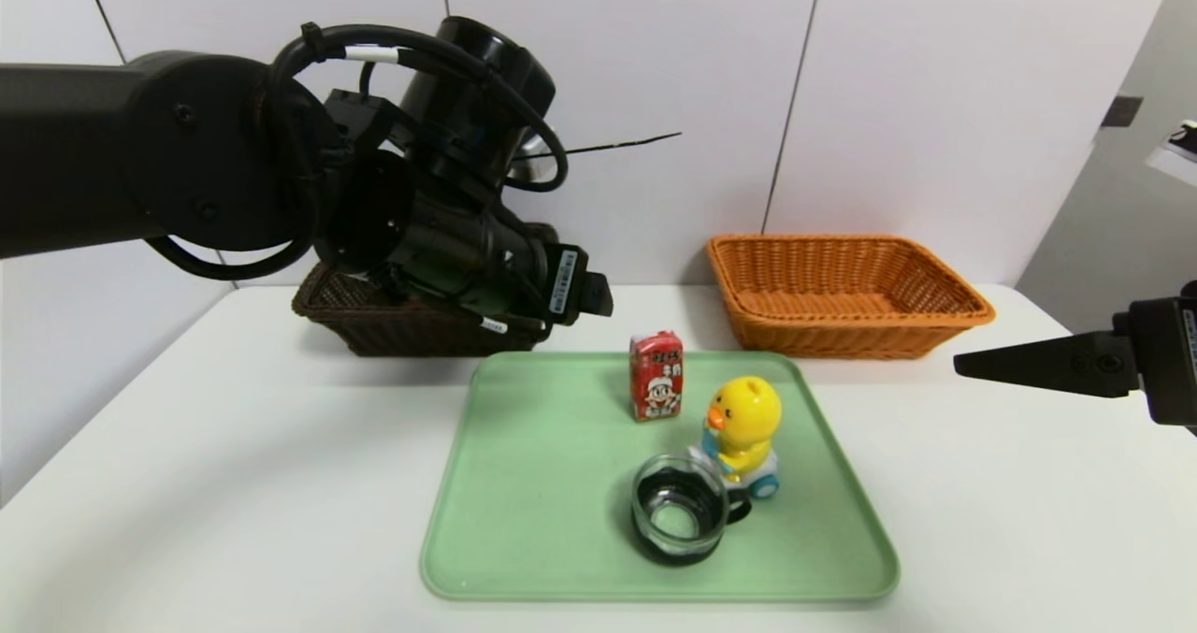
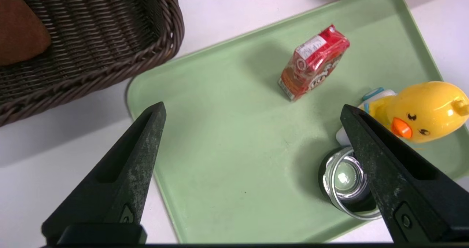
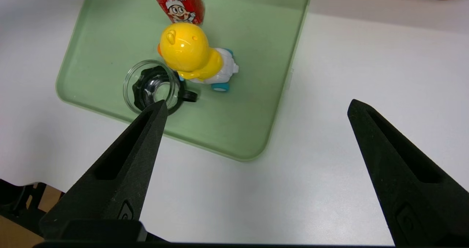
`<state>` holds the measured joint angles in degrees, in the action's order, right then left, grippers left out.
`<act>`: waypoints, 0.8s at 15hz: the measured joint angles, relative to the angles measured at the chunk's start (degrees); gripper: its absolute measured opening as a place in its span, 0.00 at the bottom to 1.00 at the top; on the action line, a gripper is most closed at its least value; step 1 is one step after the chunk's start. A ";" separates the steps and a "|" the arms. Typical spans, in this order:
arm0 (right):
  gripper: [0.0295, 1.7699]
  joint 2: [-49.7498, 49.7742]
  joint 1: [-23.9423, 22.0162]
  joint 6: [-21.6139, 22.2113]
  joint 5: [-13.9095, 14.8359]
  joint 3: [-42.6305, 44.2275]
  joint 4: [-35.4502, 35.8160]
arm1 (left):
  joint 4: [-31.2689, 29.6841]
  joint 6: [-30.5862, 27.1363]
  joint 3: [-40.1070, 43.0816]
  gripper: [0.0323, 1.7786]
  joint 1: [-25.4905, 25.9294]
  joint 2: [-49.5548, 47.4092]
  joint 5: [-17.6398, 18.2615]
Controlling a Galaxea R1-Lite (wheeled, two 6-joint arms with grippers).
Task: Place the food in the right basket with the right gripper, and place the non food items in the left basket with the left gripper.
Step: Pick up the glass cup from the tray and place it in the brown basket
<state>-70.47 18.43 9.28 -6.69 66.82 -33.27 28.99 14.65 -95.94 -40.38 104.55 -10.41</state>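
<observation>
The red drink carton [image 1: 656, 375] is seen standing upright near the upper middle of the green tray [image 1: 524, 521], just up and left of the yellow duck toy [image 1: 742, 432], which is close beside the small glass cup [image 1: 680, 517] at the lower middle of the frame. In the left wrist view the brown towel [image 2: 20, 28] is already seen inside the dark brown basket [image 2: 110, 68], at the upper left of that picture. The orange basket [image 1: 846, 292] is seen at the upper right of the head view, and nothing can be seen in it. The left gripper [image 2: 253, 110] is held above the left part of the tray with its two fingers wide apart and nothing between them; the cup and the duck lie toward one finger, partly hidden behind it. The right gripper [image 3: 256, 107] is parked at the right edge of the head view, over the bare table, also spread open and empty. The cup's opening faces up, and its small handle points toward the duck. It is judged that the left arm is the nearer one to the cup, so the next reach probably belongs to it.
</observation>
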 joint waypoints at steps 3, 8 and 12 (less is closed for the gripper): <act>0.96 0.00 0.00 0.00 0.00 -0.09 -0.02 | 0.20 3.47 2.63 0.95 -2.78 -0.88 -0.13; 0.96 0.00 0.00 -0.02 -0.02 -0.22 0.06 | 1.38 12.39 4.44 0.95 -7.78 0.50 -0.35; 0.96 0.00 0.00 1.13 -0.02 -0.23 0.15 | 6.10 19.99 4.64 0.95 -9.05 3.12 -2.16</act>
<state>-70.47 18.43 10.41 -6.72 66.59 -33.12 35.08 34.65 -91.30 -49.42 107.67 -12.57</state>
